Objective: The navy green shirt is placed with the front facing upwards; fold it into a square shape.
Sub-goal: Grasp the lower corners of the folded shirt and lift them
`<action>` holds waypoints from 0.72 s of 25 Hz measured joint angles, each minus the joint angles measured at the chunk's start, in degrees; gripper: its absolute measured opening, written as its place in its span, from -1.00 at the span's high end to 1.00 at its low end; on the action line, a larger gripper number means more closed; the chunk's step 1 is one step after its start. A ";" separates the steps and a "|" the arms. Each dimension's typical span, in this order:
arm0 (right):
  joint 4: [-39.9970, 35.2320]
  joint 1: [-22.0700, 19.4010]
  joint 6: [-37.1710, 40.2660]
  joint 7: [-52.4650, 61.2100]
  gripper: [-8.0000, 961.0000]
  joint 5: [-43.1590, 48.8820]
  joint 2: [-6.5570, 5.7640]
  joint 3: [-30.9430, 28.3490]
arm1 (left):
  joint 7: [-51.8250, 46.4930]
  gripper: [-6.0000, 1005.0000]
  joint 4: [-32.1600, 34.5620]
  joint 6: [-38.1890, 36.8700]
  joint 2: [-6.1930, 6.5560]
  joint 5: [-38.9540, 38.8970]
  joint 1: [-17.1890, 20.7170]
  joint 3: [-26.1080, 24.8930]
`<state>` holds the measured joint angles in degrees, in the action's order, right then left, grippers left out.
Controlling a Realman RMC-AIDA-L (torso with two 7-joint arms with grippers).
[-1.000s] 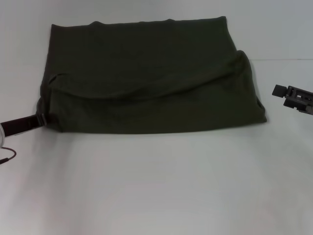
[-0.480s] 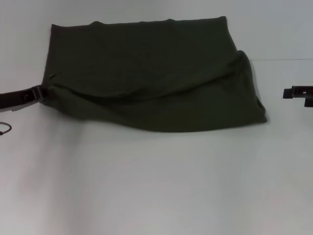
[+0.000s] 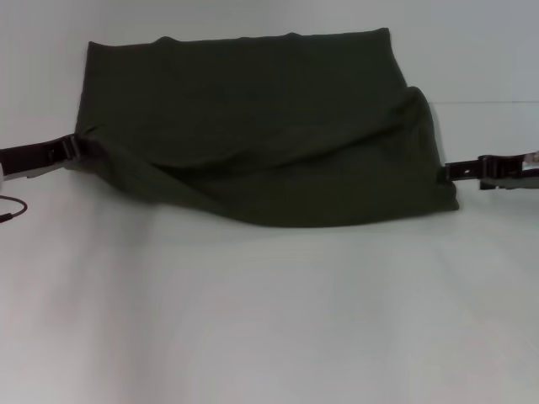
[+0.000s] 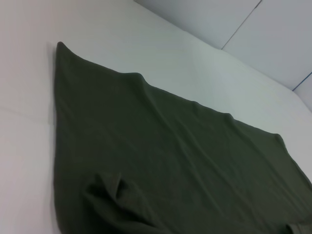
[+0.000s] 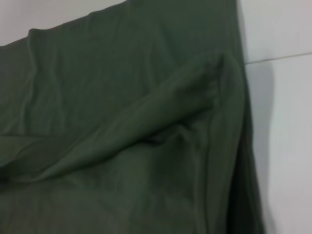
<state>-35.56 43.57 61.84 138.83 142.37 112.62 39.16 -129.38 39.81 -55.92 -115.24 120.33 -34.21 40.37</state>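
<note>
The navy green shirt point(image 3: 253, 126) lies as a wide dark rectangle at the far side of the white table, plain side up, no lettering showing. A loose fold runs across its near half. My left gripper point(image 3: 74, 148) is at the shirt's left edge, shut on the near-left corner of the cloth and holding it lifted back. My right gripper point(image 3: 446, 172) reaches in low from the right and meets the shirt's right edge near its near corner. The left wrist view shows the shirt point(image 4: 170, 161) spread flat with a bunched bit close by. The right wrist view shows the shirt point(image 5: 122, 122) and its raised ridge.
The white table point(image 3: 269, 320) stretches bare toward me in front of the shirt. A thin cable point(image 3: 13, 206) loops at the left edge. A seam line point(image 3: 484, 103) crosses the surface at the far right.
My left gripper has moved away from me along the shirt's left edge, dragging the near-left corner back with it. My right gripper has come in from the right to the shirt's right edge.
</note>
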 joint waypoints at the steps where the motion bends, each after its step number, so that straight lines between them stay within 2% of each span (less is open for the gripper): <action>1: 0.37 0.14 -0.46 -0.07 -0.73 -0.01 0.25 0.01 | 0.05 0.92 0.00 0.28 -0.06 0.00 0.00 0.10; 7: 3.91 1.44 -3.93 -0.39 -0.70 -0.05 0.94 0.17 | 0.27 0.92 0.00 1.12 -0.27 -0.01 -0.16 0.32; 14: 5.04 2.70 -8.11 -0.47 -0.67 -0.15 2.81 3.00 | 0.32 0.92 -0.29 2.03 -0.51 -0.01 -0.24 0.68; 18: 5.06 3.29 -7.92 0.01 -0.65 0.03 3.08 4.34 | 0.39 0.93 -0.27 2.06 -0.51 -0.12 -0.09 0.57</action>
<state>-30.49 46.87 53.92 138.84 142.40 115.70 43.50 -128.99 39.55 -53.87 -115.75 120.21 -34.30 40.94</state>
